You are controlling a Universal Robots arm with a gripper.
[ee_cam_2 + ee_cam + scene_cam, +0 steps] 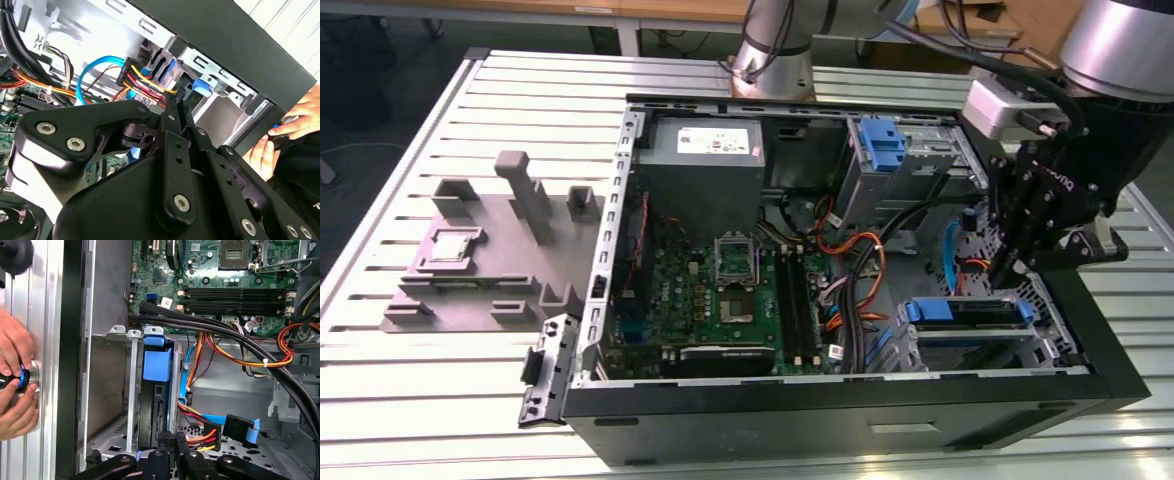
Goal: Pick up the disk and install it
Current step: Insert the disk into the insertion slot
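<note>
The disk [156,390] stands on edge in the drive bay of the open computer case [854,400], its blue carrier tab [157,365] facing the motherboard [225,270]; in the exterior view it sits low at that view's right [967,312]. The gripper [170,442] hangs just at the disk's rear edge beside the orange and red cables [200,437], its fingers drawn together. A person's hands [15,385] press a blue-lit button on the bench [440,380] outside the case wall.

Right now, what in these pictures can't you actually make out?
- The disk in the first wrist view: edge-on in its metal bay, so its label is hidden.
- The gripper in the exterior view: its tips show in front of cables; open or shut is unclear.
- The person's hands: cut off by the edge.
</note>
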